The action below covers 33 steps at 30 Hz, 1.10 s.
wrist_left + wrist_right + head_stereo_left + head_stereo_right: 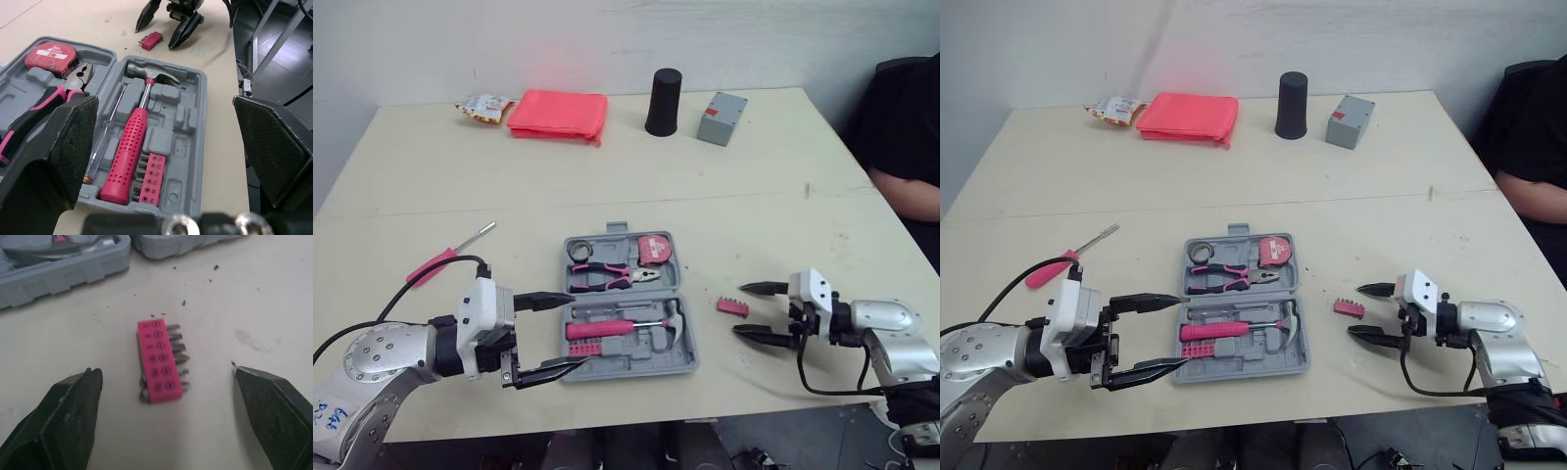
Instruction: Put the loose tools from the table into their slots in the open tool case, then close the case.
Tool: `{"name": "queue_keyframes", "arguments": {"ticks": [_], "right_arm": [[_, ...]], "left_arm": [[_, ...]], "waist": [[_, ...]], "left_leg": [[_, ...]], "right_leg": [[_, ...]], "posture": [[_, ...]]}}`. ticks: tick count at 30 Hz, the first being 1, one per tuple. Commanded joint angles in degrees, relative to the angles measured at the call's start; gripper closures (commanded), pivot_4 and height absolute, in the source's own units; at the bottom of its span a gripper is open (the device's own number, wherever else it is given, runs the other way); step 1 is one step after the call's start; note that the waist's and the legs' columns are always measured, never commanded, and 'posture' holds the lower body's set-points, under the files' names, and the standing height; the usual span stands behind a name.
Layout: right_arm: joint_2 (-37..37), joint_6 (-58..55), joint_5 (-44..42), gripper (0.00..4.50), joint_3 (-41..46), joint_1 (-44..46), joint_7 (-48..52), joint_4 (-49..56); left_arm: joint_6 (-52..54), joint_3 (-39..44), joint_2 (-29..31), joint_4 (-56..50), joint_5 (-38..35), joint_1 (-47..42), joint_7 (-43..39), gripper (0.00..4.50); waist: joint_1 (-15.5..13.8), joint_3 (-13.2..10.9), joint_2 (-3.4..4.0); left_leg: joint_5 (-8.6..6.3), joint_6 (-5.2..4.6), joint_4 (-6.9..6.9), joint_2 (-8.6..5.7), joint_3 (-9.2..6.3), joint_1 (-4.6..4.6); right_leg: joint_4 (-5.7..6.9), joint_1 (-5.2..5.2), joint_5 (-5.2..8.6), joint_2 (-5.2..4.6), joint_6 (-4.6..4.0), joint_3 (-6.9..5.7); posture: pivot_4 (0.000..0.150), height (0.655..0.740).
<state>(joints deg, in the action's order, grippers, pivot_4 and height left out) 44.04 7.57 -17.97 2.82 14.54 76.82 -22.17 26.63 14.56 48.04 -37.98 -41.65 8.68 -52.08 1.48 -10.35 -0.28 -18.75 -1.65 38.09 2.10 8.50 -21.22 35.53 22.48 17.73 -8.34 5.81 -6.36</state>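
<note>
A laboratory-type test room is indicated by a plain beige table (pixel 724 206) before a bare white wall (pixel 607 39), unrelated props (black cylinder (pixel 664 101), grey box (pixel 722 117)) placed far beyond the right gripper (pixel 741 309), and a seated person (pixel 906 147) at the table edge to its outer side.

Bit holder (pixel 732 307) right of tool case (pixel 641 352)

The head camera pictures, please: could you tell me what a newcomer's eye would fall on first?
The open grey tool case in the middle of the table, with its pink hammer and pliers, draws the eye first. Right of it, the right gripper stands open, pointed at a loose pink bit holder. A pink screwdriver lies on the table's left.
</note>
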Motion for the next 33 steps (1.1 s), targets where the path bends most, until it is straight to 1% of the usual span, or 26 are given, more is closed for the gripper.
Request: {"name": "queue_keyframes", "arguments": {"ticks": [1, 16, 17, 18, 20, 21, 22, 23, 26, 30, 32, 33], "right_arm": [[0.8, 0.6, 0.1, 0.00, 1.1, -1.1, 0.5, -1.4], [-1.7, -1.9, -0.4, 0.00, -0.7, -0.9, -0.2, 2.4], [-1.8, -1.8, -0.3, 0.38, -0.8, -1.0, -0.2, 2.4], [-1.9, -1.7, -0.1, 0.49, -0.8, -1.0, -0.1, 2.3], [-2.2, -1.7, -0.1, 1.07, -0.6, -1.0, -0.5, 2.0], [-2.3, -1.6, -0.1, 1.58, -0.6, -1.1, -0.6, 1.9], [-2.6, -1.1, 0.1, 1.96, -0.6, -1.1, -0.7, 1.5], [-2.8, -0.6, 0.3, 2.52, -0.6, -1.2, -0.9, 1.0], [-3.3, 0.5, 0.6, 3.74, -0.3, -1.5, -1.3, 0.0], [-3.2, 2.8, 0.2, 3.76, 1.0, -1.0, -1.8, 0.5], [-2.6, 2.1, -1.0, 3.76, 1.6, -0.1, -1.4, 3.7], [-1.6, -0.9, -2.4, 3.76, 0.8, 0.9, -0.5, 8.8]], "left_arm": [[-0.8, -0.6, -0.4, -1.7, 0.0, -0.8, -0.4, 0.06], [-0.7, -2.2, -0.7, -1.7, 0.2, -1.9, -0.5, 0.06], [-0.7, -2.3, -0.7, -1.7, 0.3, -1.8, -0.5, 0.00], [-0.7, -2.4, -0.8, -1.8, 0.3, -1.8, -0.4, 0.00], [-0.7, -2.3, -0.8, -1.9, 0.3, -1.5, -0.4, 0.00], [-0.7, -2.3, -0.8, -1.9, 0.3, -1.3, -0.5, 0.00], [-0.7, -2.3, -0.8, -1.9, 0.4, -1.1, -0.6, 0.00], [-0.8, -2.3, -0.7, -1.8, 0.5, -1.1, -0.8, 0.00], [-0.8, -2.4, -0.6, -1.8, 0.6, -1.2, -0.8, 0.00], [-2.3, -2.2, -0.9, -1.6, 1.5, -1.0, -1.4, 0.00], [-4.4, -1.7, -1.4, -1.2, 2.5, -0.4, -2.2, 0.00], [-5.2, -1.0, -1.4, -0.9, 3.0, 0.4, -2.7, 0.00]], "waist": [[0.0, 0.0, 0.00], [0.1, 0.0, 0.00], [0.1, 0.0, 0.00], [0.1, 0.0, 0.00], [0.1, 0.0, 0.00], [0.1, 0.0, 0.00], [0.1, 0.0, 0.00], [0.1, 0.0, 0.00], [0.1, 0.0, 0.00], [0.1, 0.0, -0.01], [0.1, 0.0, -0.01], [0.1, 0.0, -0.01]], "left_leg": [[0.00, 0.00, 0.00, 0.00, 0.00, 0.01], [0.00, 0.02, -0.01, 0.03, 0.00, 0.01], [-0.01, 0.02, -0.01, 0.04, 0.00, 0.01], [-0.01, 0.02, -0.01, 0.04, 0.00, 0.01], [-0.01, 0.02, -0.01, 0.04, -0.01, 0.01], [-0.01, 0.02, -0.01, 0.03, 0.00, 0.01], [-0.01, 0.02, -0.01, 0.03, 0.00, 0.01], [-0.01, 0.02, -0.01, 0.03, 0.00, 0.01], [-0.01, 0.02, -0.01, 0.03, 0.00, 0.01], [0.00, 0.02, 0.00, 0.03, 0.00, 0.02], [0.00, 0.02, 0.00, 0.03, -0.01, 0.03], [0.00, 0.02, 0.00, 0.03, 0.00, 0.03]], "right_leg": [[0.00, 0.00, 0.00, 0.00, 0.00, 0.00], [0.00, 0.00, 0.00, 0.03, 0.00, 0.01], [0.00, 0.00, 0.00, 0.04, 0.00, 0.01], [0.00, 0.00, 0.00, 0.04, 0.00, 0.01], [0.00, 0.00, 0.00, 0.04, 0.00, 0.00], [0.00, 0.00, 0.00, 0.03, 0.00, 0.00], [0.00, 0.00, 0.00, 0.03, 0.00, 0.00], [0.00, 0.00, 0.00, 0.03, 0.00, 0.00], [0.00, 0.00, 0.00, 0.03, 0.00, 0.00], [0.01, -0.01, 0.00, 0.03, 0.00, 0.01], [0.01, -0.01, 0.00, 0.03, 0.00, 0.01], [0.01, -0.01, 0.00, 0.03, 0.00, 0.01]], "posture": [[0.150, 0.7400], [0.150, 0.7400], [0.150, 0.7400], [0.150, 0.7400], [0.150, 0.7400], [0.150, 0.7400], [0.150, 0.7400], [0.150, 0.7400], [0.150, 0.7400], [0.150, 0.7400], [0.150, 0.7400], [0.150, 0.7400]]}}
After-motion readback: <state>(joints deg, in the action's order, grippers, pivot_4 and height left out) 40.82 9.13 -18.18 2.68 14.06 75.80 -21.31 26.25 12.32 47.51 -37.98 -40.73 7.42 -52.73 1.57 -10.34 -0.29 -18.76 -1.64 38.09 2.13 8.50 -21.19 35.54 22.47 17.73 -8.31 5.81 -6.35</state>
